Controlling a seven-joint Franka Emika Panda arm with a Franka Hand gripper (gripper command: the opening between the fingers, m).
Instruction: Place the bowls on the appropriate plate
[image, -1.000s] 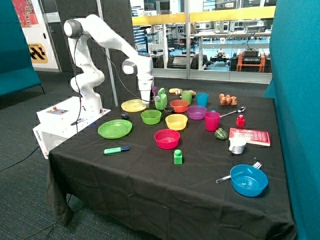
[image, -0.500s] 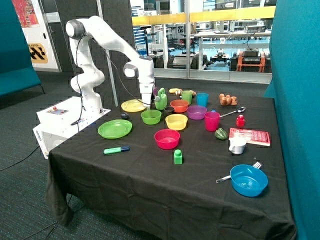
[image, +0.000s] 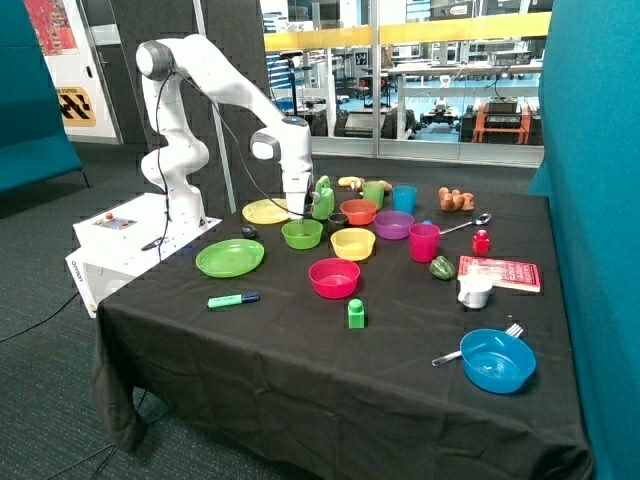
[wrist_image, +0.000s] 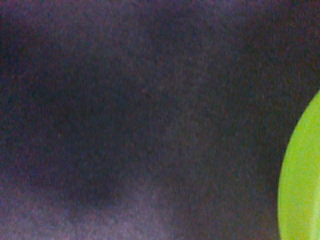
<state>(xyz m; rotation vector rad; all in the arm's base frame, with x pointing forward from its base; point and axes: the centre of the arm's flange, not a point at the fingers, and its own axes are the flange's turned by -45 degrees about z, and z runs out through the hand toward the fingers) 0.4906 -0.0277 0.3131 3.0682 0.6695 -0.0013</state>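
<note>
Lime green bowl (image: 302, 233) sits just below the gripper (image: 297, 212), whose state I cannot tell; a careless descent could tip it.

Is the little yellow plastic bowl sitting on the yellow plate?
No, the yellow plastic bowl sits on the black tablecloth, apart from the yellow plate.
</note>
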